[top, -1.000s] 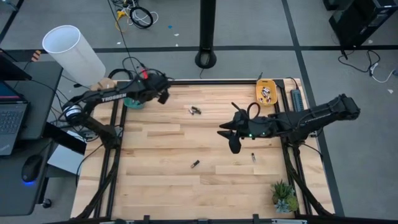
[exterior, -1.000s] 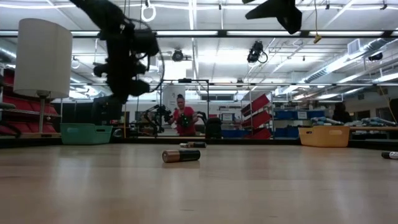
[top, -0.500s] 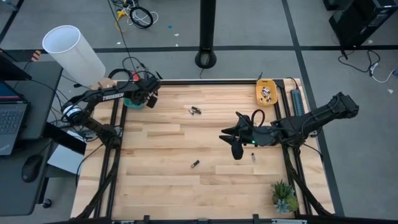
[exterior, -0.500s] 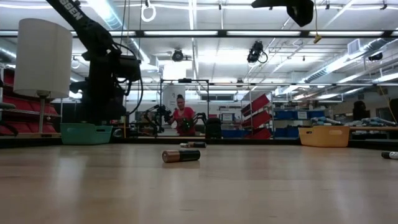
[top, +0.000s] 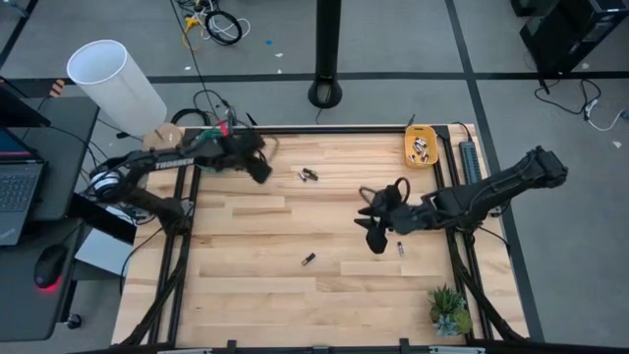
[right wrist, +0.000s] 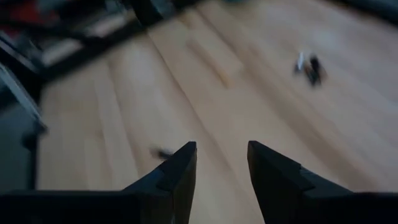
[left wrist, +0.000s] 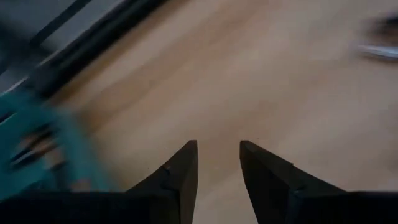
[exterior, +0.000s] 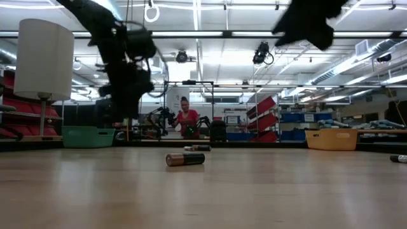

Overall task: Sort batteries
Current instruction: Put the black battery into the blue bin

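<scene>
- Right claw (top: pixel 376 224): hangs over the right-centre of the worktop (top: pixel 246 295). Its fingers (right wrist: pixel 177 171) stand parted with a moderate gap and nothing between them.
- Nearest cell (top: pixel 401 249): a single dark battery lying on the boards just beside the right claw, on the side toward the front edge and its own arm. In the overhead view its long axis runs roughly front to back. The right arm is clearly the nearer one; in my judgement this is the cell its next reach turns on.
- Second loose cell (top: pixel 309 260): dark with a lighter end, lying aslant, farther from the right claw, toward the worktop's middle.
- Grouped cells (top: pixel 308 175): three small cells together, dark and silvery, lying between the two claws and somewhat nearer the left one.
- Left claw (top: pixel 259 167): over the rear left of the worktop, fingers (left wrist: pixel 177 180) parted narrowly, empty.
- Orange tray (top: pixel 422 147): at the rear right corner, well apart from the right claw, with several cells inside.
</scene>
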`<state>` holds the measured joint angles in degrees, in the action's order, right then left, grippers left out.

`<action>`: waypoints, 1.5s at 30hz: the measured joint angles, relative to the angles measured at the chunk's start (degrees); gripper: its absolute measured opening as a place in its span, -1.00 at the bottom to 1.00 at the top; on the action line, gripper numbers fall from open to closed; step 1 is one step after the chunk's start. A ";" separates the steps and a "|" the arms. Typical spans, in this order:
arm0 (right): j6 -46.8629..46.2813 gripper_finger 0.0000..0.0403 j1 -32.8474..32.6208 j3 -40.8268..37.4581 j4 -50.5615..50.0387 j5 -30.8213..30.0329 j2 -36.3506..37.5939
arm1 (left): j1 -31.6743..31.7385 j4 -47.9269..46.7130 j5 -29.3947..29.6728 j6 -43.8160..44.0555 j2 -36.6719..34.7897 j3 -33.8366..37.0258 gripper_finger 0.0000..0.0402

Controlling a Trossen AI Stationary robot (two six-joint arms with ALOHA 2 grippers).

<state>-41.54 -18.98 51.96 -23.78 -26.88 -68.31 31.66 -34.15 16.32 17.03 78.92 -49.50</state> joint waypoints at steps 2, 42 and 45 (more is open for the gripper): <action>-1.88 -0.25 -1.02 -3.22 0.31 0.97 -0.04 | -6.41 1.49 -1.37 -0.12 -0.69 0.00 -0.34; -2.27 -0.25 -11.52 -11.85 21.32 1.19 -0.04 | -59.61 64.62 31.97 30.04 32.85 -0.41 0.16; -2.38 -0.25 -11.86 -11.87 21.32 1.18 -0.04 | -59.49 64.79 33.58 30.05 34.61 -0.85 0.25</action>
<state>-43.92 -30.84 40.10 -2.46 -25.70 -68.36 -27.83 30.64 49.90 47.08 113.53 -50.34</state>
